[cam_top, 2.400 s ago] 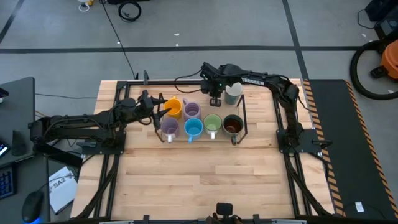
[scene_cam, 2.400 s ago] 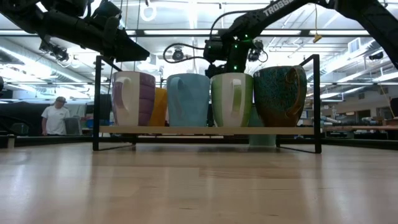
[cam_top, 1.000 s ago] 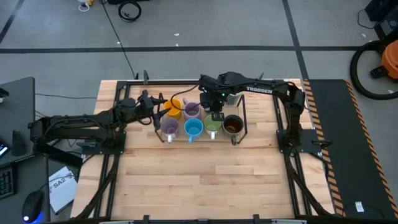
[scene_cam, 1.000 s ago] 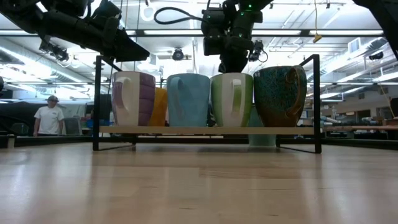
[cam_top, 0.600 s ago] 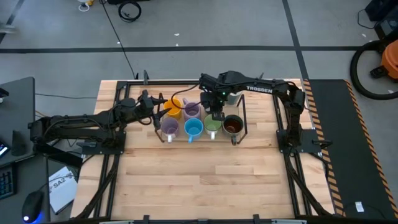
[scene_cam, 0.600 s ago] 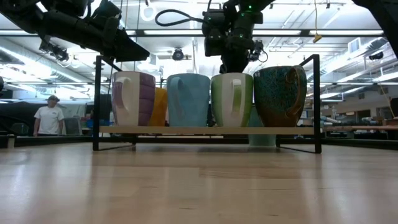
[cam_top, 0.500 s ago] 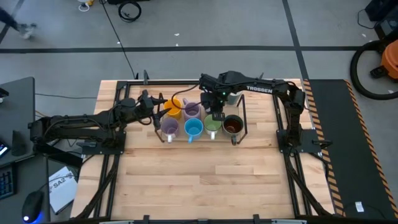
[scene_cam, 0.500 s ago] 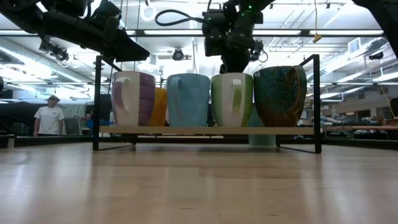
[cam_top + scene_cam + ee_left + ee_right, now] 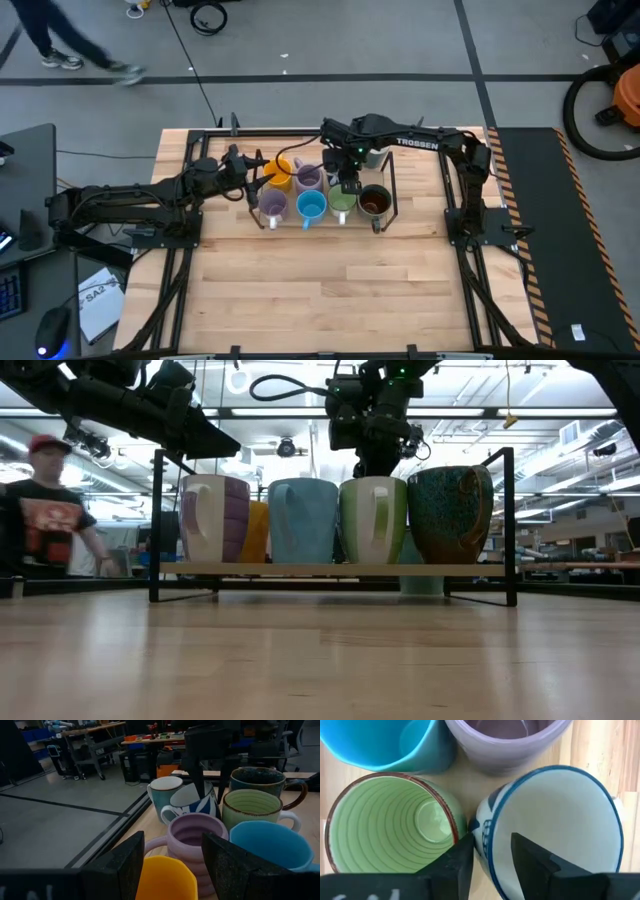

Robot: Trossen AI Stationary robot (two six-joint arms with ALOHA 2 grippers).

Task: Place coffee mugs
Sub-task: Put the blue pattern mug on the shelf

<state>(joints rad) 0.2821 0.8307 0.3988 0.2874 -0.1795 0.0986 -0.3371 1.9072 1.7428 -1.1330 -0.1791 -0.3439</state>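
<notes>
Mugs stand on a black-framed rack [image 9: 393, 186]. Its front row holds a lavender mug [image 9: 272, 206], a blue mug [image 9: 311, 206], a light green mug [image 9: 342, 200] and a dark brown mug [image 9: 374, 202]. Behind them are the orange mug [image 9: 280, 172] and a second lavender mug [image 9: 308, 178]. My right gripper [image 9: 347, 183] is over the back row, part open at the white patterned mug [image 9: 195, 800]. My left gripper [image 9: 172, 855] is open, with one finger on each side above the orange mug [image 9: 165, 880]. A pale grey-white mug [image 9: 165, 792] stands beyond the rack. My right gripper [image 9: 492, 847] straddles the white patterned mug's blue-edged rim wall [image 9: 487, 827], one finger inside the cup and one outside. The fingers come from above, pointing down. The mug tilts beside the green [image 9: 395, 825] and lavender [image 9: 505, 740] mugs. Its base is hidden.
The rack's black end posts [image 9: 509, 525] rise at both sides of the row. Bare wooden tabletop [image 9: 320, 290] stretches toward the near edge. A person [image 9: 45, 520] walks in the room beyond the table.
The left arm has kept still, the right arm has risen and moved across, and the patterned mug stays tilted at the right gripper. A person has walked into view beyond the table's far edge.
</notes>
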